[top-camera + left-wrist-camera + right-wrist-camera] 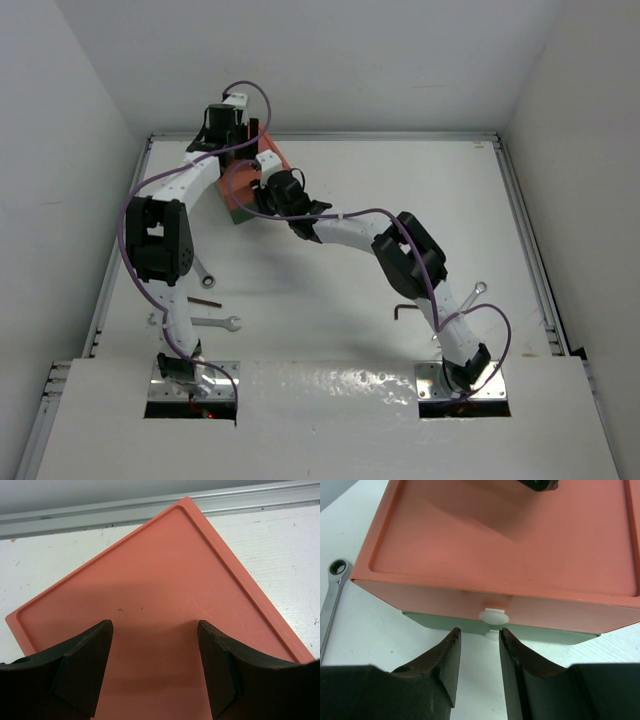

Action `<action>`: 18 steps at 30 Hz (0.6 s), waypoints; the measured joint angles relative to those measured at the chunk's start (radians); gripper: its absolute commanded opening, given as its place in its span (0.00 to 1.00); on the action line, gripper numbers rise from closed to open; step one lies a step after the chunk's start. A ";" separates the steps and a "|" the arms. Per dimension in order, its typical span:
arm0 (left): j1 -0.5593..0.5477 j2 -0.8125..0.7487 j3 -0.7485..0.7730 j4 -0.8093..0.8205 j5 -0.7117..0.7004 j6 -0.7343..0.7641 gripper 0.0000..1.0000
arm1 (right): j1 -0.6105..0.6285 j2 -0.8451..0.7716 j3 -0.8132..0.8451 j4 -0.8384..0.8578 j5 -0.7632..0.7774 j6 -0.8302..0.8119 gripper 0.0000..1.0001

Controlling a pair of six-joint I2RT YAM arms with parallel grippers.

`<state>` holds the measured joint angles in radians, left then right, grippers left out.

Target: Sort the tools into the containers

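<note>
from the top view we count 2 arms, 1 box, 3 wrenches and 1 hex key on the white table (pixel 330 170). the left arm (pixel 175 190) reaches to the far side of the box (pixel 238 200) and the right arm (pixel 350 228) crosses over to its near side. 1 wrench (pixel 207 275) lies half under the left arm, a 2nd wrench (pixel 222 323) lies near that arm's base, and a 3rd wrench (pixel 472 296) lies beside the right arm, well apart from the box. the black hex key (pixel 403 311) lies just left of the right arm. a short dark strip (pixel 205 302) sits between the first 2 wrenches; we cannot tell what it is. all 4 tools are on the table, outside the box.

in the left wrist view the left gripper (pixel 154 630) hangs over the box's orange-red top (pixel 165 575), its 2 fingers (pixel 85 670) spread wide with nothing between them. 1 metal rail (pixel 125 510) runs along the table edge beyond.

in the right wrist view we see 2 stacked drawers, both pushed in: the orange-red drawer (pixel 420 597) above and the green drawer (pixel 440 624) below. we count 2 white knobs: the upper knob (pixel 493 615) in full and the lower knob (pixel 491 634) mostly hidden. the right gripper (pixel 479 635) is at the green drawer's front, its 2 fingers (pixel 447 665) a narrow gap apart, not pinching anything we can see. 1 ring-headed wrench (pixel 332 592) lies on the table at the view's left, beside the box.
</note>
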<state>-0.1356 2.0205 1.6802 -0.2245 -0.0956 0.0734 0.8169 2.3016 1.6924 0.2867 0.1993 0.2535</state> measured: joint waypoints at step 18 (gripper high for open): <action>0.000 -0.010 -0.027 0.033 -0.006 -0.003 0.66 | 0.001 0.000 0.035 0.017 0.032 -0.025 0.35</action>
<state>-0.1360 2.0102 1.6527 -0.1913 -0.1013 0.0708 0.8181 2.3016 1.7271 0.3038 0.2317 0.2287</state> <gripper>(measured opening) 0.661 0.345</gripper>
